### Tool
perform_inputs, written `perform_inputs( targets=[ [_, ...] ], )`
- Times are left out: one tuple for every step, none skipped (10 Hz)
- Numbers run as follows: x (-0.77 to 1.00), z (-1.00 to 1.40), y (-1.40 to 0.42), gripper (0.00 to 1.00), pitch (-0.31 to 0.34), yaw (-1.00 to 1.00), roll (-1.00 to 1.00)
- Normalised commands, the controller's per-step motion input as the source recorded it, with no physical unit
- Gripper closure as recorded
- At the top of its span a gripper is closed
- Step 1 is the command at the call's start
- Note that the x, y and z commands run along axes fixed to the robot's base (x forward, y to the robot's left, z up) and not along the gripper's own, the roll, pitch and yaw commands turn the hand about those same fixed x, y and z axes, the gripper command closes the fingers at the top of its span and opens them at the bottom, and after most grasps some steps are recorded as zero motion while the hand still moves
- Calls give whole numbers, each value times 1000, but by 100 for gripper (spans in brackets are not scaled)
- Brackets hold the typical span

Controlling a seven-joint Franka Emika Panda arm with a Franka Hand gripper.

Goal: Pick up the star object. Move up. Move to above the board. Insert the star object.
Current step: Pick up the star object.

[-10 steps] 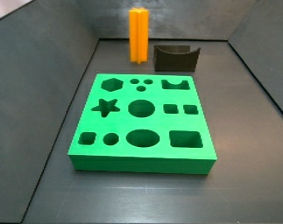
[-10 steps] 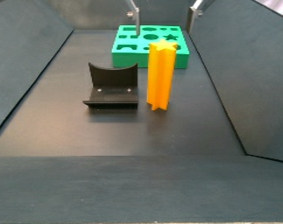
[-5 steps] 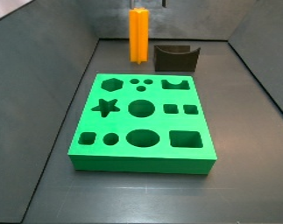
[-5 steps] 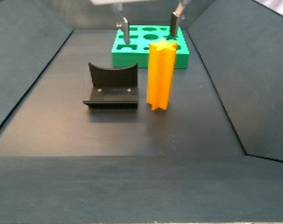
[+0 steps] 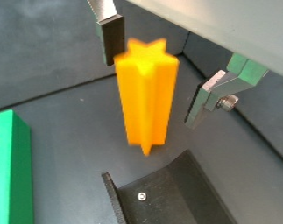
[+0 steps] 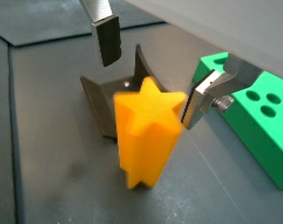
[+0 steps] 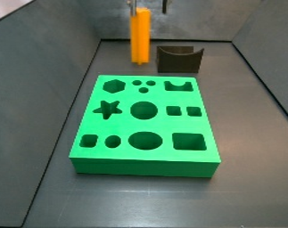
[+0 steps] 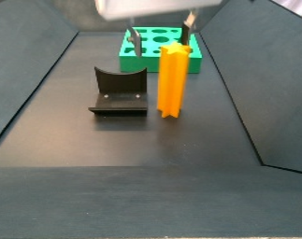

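Note:
The star object [image 8: 173, 82] is a tall orange prism standing upright on the dark floor, also seen in a side view [image 7: 140, 37]. My gripper [image 8: 160, 39] is open and hangs over it, with its fingers level with the star's top, one on each side and one of them touching it. In both wrist views the star [image 5: 147, 96] [image 6: 147, 131] stands between the fingers [image 5: 110, 39] [image 6: 202, 92], touched by one of them. The green board [image 7: 144, 125] with its shaped holes lies flat on the floor, partly hidden behind the gripper in a side view [image 8: 151, 54].
The dark grey U-shaped fixture [image 8: 118, 91] stands right beside the star, also seen in a side view [image 7: 178, 58] and in a wrist view [image 6: 109, 96]. Sloping grey walls [image 8: 259, 84] close in the floor on both sides.
My gripper has come down from above until its fingers straddle the star's top. The star has been nudged slightly; the board and the fixture have not moved.

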Motion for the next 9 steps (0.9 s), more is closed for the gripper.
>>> perform_inputs(
  targets=[
    [-91, -583, 0, 0, -89, 123, 117],
    [-91, -546, 0, 0, -76, 140, 131],
    [-9, -294, 0, 0, -21, 63, 44],
    [0, -14, 0, 0, -14, 0, -16],
    [-46, -49, 0, 0, -27, 0, 0],
    [-166, -120, 0, 0, -17, -346, 16],
    [-203, -91, 0, 0, -3, -389, 20],
    [-69, -3, 0, 0, 0, -191, 0],
    [-51, 0, 0, 0, -3, -97, 0]
  ],
)
